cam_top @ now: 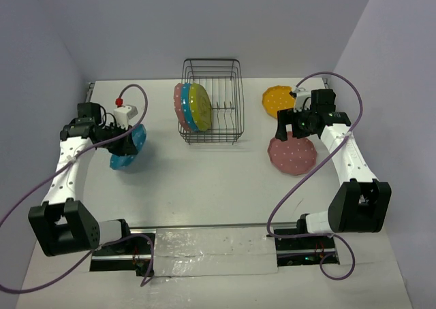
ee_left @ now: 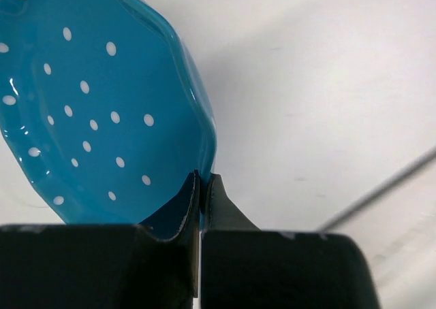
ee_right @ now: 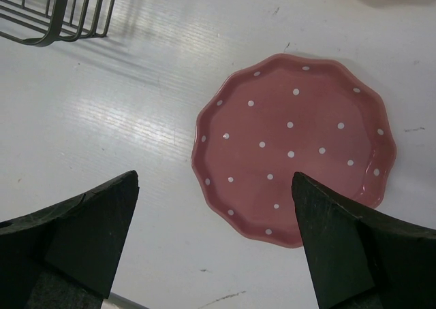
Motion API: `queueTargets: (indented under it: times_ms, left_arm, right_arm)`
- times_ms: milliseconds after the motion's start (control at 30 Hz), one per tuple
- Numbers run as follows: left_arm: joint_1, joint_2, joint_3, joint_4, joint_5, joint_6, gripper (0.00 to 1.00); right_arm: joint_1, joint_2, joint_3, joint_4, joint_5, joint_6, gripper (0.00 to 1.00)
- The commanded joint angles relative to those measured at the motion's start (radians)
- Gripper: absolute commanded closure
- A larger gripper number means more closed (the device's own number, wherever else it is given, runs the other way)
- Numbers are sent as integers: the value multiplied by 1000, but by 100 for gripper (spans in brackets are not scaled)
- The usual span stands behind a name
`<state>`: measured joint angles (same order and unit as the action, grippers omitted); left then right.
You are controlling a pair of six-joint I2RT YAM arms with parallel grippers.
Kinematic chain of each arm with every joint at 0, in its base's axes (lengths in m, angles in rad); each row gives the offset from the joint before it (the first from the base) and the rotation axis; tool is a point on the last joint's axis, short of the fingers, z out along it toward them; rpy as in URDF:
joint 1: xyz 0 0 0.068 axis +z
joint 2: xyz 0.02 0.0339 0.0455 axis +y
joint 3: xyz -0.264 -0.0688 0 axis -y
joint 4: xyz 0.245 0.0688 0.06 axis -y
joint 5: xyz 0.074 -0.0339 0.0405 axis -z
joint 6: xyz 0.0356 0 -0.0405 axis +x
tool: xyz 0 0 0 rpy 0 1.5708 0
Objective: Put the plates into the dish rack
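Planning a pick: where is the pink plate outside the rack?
Top view: the pink plate lies flat on the table's right side, beneath the right gripper, near the orange-yellow plate.

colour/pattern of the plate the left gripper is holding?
Teal-blue with small white dots; the plate shows best in the left wrist view.

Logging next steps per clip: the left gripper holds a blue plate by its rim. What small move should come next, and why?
Probably swing the blue plate right toward the dish rack. The left gripper is shut on its rim, and the slots right of the three racked plates look free.
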<state>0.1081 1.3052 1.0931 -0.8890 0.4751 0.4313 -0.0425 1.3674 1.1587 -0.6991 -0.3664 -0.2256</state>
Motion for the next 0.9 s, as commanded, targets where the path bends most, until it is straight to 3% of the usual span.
queueTargets:
  times_ms: [0,233,433,500,567,667,700,867]
  left_arm:
    - [8,-84,117,-105,235,-109,100]
    - [21,-113,304,-110,525,-302,100]
    - [15,-116,409,114,743,-640,100]
    - [2,-122,395,289,792,-760,100]
    - [-14,-144,352,453,800,-978,100]
    - [-79,-161,280,833,761,-1271,100]
    - [-131,-162,271,961,740,-1316,100]
    - [-301,-84,318,1030,572,-1321,100]
  right_arm:
    - [4,-8,27,6,-28,5,0]
    - [6,-5,45,-3,-37,3,0]
    - [4,4,45,1,-48,8,0]
    - [4,15,53,-3,-58,14,0]
    - [6,21,64,-7,-68,14,0]
    - [6,25,73,-7,-66,15,0]
    - [6,30,75,-10,-66,17,0]
    - [7,38,85,-16,-66,20,0]
